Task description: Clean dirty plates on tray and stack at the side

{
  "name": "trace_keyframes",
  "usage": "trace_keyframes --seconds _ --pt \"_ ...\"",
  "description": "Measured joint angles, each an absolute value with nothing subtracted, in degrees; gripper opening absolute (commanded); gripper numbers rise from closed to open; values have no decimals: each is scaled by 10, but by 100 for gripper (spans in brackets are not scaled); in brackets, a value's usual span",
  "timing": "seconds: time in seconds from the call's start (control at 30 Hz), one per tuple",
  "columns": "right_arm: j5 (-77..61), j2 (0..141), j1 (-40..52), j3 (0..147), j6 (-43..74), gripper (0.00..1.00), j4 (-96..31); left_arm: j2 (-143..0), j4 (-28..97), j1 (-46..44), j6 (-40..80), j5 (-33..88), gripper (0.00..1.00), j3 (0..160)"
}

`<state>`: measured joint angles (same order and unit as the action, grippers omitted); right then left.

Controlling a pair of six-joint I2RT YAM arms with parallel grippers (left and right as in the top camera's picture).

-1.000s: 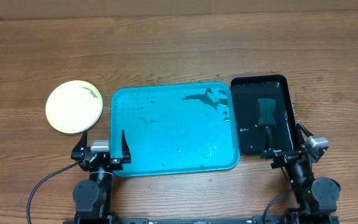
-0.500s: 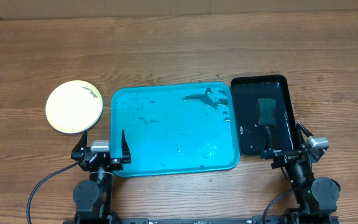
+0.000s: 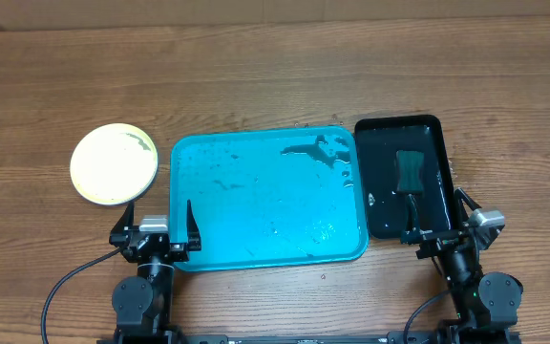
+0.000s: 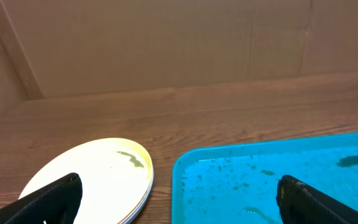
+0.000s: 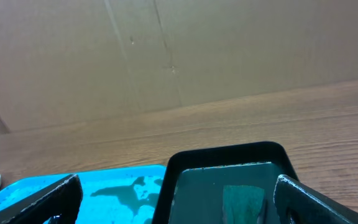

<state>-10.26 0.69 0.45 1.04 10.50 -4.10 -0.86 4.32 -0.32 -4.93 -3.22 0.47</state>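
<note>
A: Where do we find the plates?

B: We see them stacked on the wooden table, at 9 o'clock of the turquoise tray, near it but apart. The top plate is pale yellow-green with a dark smear toward its 1 o'clock edge. In the left wrist view we make out the rim of another plate beneath it. Beyond that we cannot count.

A: And the tray itself?

B: We see it at the centre of the table, wet, with dark specks and a darker puddle near its 1 o'clock corner. A smaller black tray sits just beside it at 3 o'clock, with a dark green sponge lying in it.

A: How do we read the grippers?

B: The left gripper hangs at the turquoise tray's 7 o'clock corner, jaws spread wide and holding nothing. We find the right gripper at the black tray's 6 o'clock edge, likewise wide and empty.
</note>
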Motion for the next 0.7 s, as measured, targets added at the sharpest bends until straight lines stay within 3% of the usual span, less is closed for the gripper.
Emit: trace_keyframes --seconds 0.7 --pt "-103 7 4 10 105 100 -41 -9 43 -3 -49 -32 100 5"
